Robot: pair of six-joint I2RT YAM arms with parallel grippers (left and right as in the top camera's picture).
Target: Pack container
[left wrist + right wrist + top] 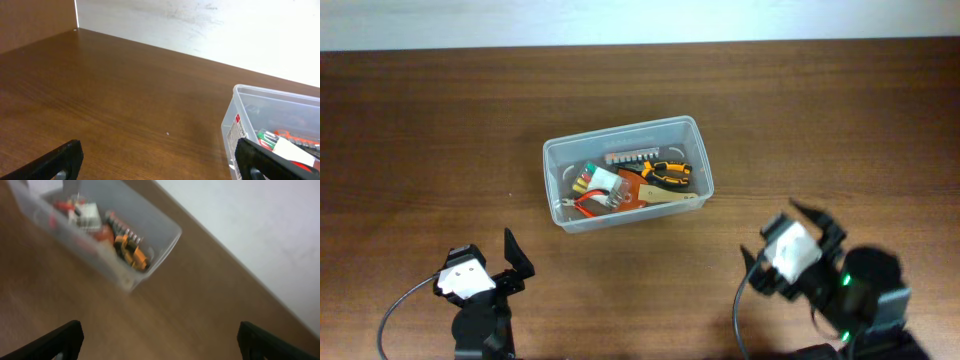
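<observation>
The brown table (420,120) is spread across the overhead view; the container (620,131) is set at centre; the left gripper (160,162), lower left, and right gripper (160,342), lower right, are held spread wide, empty; orange-handled pliers (670,172) are laid inside the container.

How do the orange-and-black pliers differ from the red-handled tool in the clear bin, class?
Colour: the pliers have orange-and-black handles; the red-handled tool has thin red ones. Place: the pliers lie toward the container's right end, the red-handled tool toward its left end. Both lie inside it.
</observation>
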